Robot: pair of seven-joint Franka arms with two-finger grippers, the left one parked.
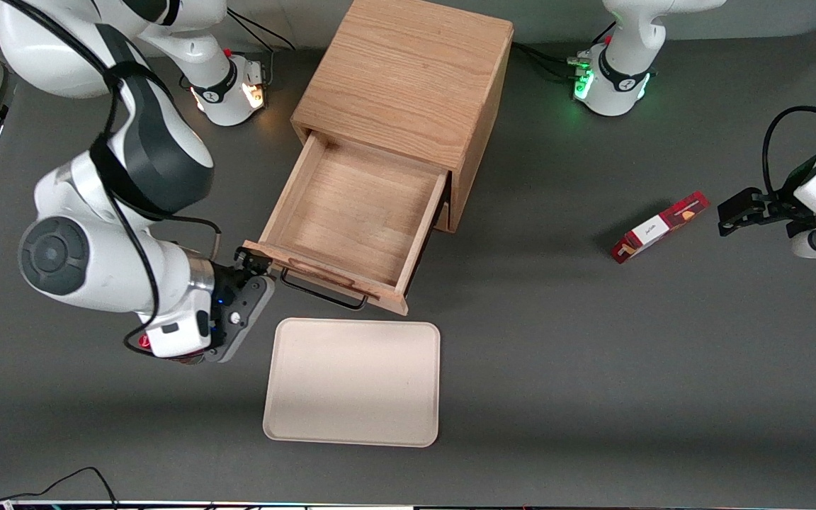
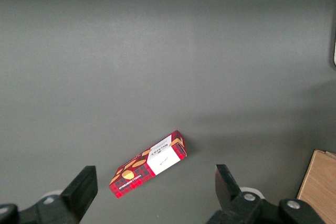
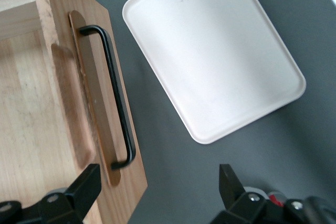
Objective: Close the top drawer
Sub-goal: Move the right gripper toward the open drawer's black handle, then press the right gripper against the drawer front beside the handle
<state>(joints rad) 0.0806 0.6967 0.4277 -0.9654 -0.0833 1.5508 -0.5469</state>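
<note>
Front view: tool (image 1: 256, 263) beside top drawer (image 1: 351, 216).

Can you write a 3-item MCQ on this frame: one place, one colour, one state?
1. Where is the gripper?
A. at the pulled-out drawer front's corner toward the working arm's end
B. over the tray
C. beside the red box

2. What colour is the top drawer's handle?
A. silver
B. black
C. white

3. What state is the top drawer in?
A. shut
B. removed from the cabinet
C. pulled out, nothing in it

Answers:
1 A, its open fingers flank that corner in the right wrist view.
2 B, a thin black bar.
3 C, bare wood inside, front well out from the cabinet.
</note>
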